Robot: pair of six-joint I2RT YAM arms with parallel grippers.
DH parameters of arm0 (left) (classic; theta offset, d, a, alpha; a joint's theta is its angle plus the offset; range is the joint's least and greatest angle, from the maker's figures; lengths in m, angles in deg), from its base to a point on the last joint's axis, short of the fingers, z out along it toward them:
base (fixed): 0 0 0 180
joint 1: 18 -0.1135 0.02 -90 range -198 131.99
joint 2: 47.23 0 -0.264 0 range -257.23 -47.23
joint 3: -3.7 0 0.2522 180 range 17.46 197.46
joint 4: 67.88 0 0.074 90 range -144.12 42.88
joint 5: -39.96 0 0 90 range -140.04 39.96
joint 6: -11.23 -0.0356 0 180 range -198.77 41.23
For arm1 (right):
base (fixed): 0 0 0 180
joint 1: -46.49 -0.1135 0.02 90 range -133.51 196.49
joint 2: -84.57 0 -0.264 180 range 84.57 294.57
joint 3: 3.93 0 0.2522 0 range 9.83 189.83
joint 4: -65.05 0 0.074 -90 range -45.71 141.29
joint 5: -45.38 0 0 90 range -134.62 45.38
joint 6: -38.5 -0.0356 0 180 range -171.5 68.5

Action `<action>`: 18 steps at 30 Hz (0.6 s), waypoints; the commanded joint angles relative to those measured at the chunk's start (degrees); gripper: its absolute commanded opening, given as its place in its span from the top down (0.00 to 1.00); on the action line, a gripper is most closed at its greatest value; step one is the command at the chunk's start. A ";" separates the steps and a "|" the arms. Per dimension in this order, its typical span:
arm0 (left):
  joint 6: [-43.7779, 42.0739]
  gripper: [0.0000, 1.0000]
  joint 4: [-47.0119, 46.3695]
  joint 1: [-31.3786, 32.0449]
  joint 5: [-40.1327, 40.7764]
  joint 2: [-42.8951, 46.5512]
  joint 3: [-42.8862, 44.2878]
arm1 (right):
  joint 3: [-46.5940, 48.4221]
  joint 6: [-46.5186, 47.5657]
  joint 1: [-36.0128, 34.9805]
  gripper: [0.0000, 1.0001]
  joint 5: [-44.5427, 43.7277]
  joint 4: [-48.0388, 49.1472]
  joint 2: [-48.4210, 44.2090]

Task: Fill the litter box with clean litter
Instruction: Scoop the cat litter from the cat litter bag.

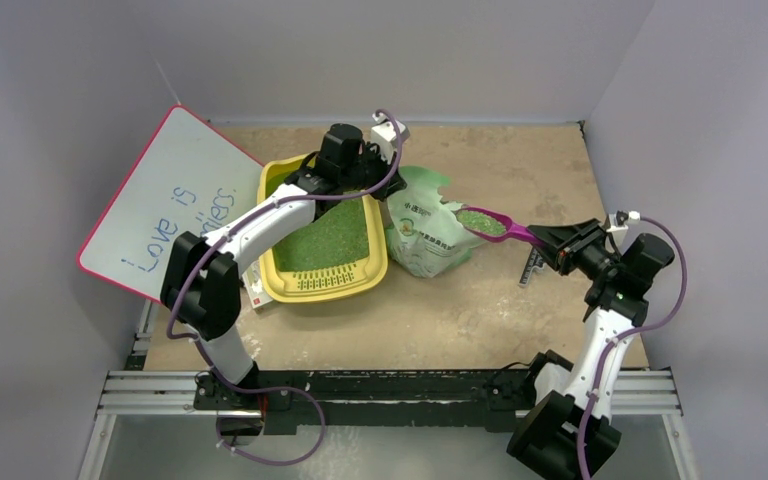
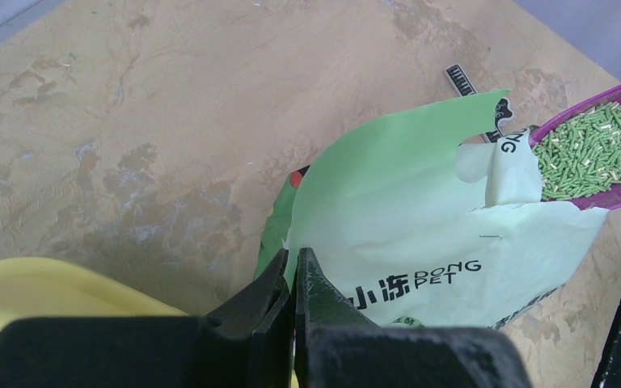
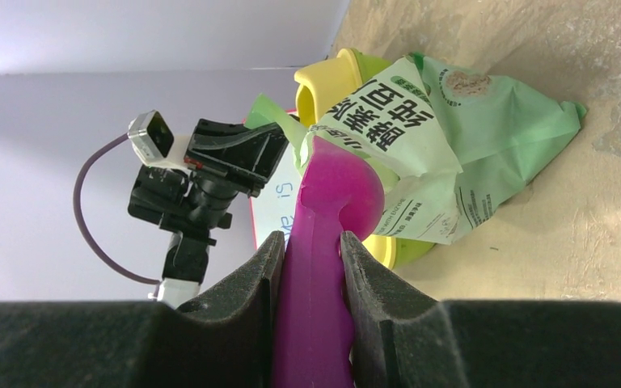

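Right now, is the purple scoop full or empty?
Full: green pellets cover the whole bowl of the scoop. The right tool grips its handle, at the bag.

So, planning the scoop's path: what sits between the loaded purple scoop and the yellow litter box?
The pale green litter bag stands between scoop and litter box, its top pinched by the left gripper; the top view shows this.
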 commanded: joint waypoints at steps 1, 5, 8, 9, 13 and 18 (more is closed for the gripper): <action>-0.03 1.00 -0.06 -0.37 2.01 0.54 0.66 | 1.14 0.67 0.13 1.00 2.37 0.10 -1.25; -0.08 1.00 0.01 -0.39 2.01 0.38 0.59 | 1.23 -0.97 0.13 1.00 2.90 2.47 -1.26; -0.07 1.00 0.17 -0.39 2.31 0.15 0.50 | 1.71 -1.75 0.13 1.00 3.39 3.71 -0.86; -0.08 1.00 0.19 -0.41 2.49 0.07 0.49 | 2.01 -1.81 0.13 1.00 3.65 3.72 -0.71; 0.48 1.00 0.05 -0.39 2.81 -0.54 0.63 | 3.04 -1.68 0.08 1.00 3.86 3.73 -0.31; 2.20 1.00 -0.34 -0.93 3.89 -1.04 0.80 | 2.93 -2.29 0.11 1.00 3.82 3.73 -0.31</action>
